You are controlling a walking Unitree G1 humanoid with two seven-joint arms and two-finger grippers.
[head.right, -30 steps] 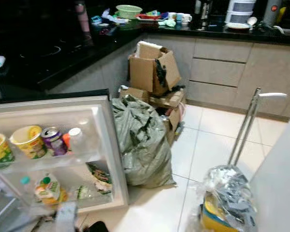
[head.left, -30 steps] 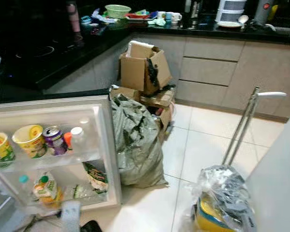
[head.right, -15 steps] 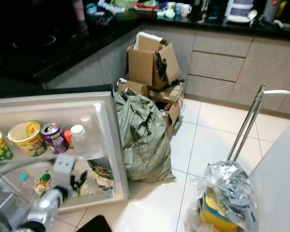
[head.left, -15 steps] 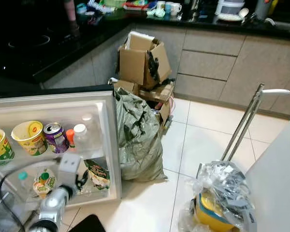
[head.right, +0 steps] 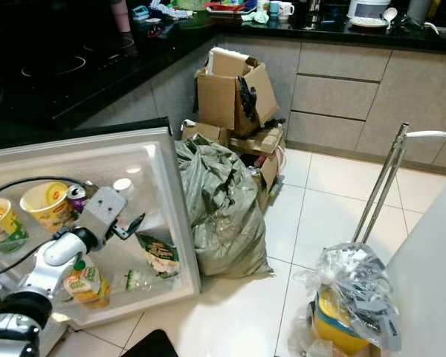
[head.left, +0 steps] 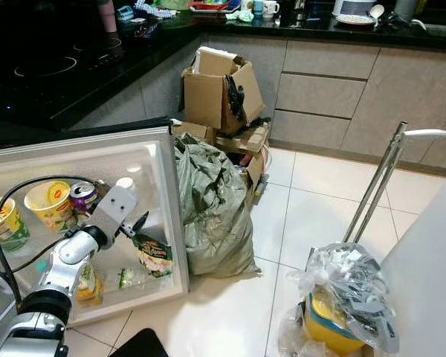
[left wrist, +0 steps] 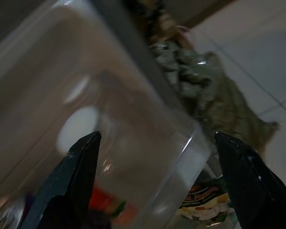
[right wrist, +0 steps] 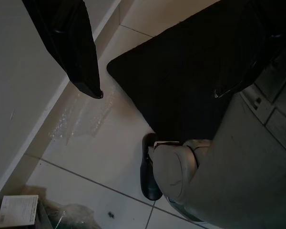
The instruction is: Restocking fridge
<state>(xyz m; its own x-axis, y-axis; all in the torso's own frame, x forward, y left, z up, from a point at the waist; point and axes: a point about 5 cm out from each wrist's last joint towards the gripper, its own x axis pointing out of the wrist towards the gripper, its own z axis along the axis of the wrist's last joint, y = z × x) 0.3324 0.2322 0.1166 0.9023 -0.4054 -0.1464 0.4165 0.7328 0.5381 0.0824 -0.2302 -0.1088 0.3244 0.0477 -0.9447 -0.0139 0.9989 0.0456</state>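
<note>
Right now the left tool (head.left: 137, 224) reaches into the open fridge door (head.left: 152, 152) at the left of the frame, its two black fingers spread wide and holding nothing. In the left wrist view they stand apart on either side of the clear shelf rail (left wrist: 181, 157), with a white bottle cap (left wrist: 76, 133) beyond. It looks like the reaching step of restocking: the arm is lining up on the door shelves, near the white-capped bottle (head.left: 125, 186) and just above the green snack packet (head.left: 154, 256) on the lower shelf. Next, I judge, it must settle on one item and close squarely without clipping the rail. Crowded beside it at left are a purple can (head.left: 82, 195), a yellow cup (head.left: 48, 204), another cup (head.left: 4, 223) and an orange-and-green pouch (head.right: 85, 284). The right tool (right wrist: 152, 57) hangs over the floor tiles with its fingers parted, idle. A stuffed grey-green bag (head.left: 212, 208) leans against the door's edge, cardboard boxes (head.left: 219, 93) are piled behind it, and a plastic-wrapped trolley load (head.left: 346, 297) sits at lower right, narrowing the way. A black tabletop (head.left: 59, 74) runs across the upper left.
</note>
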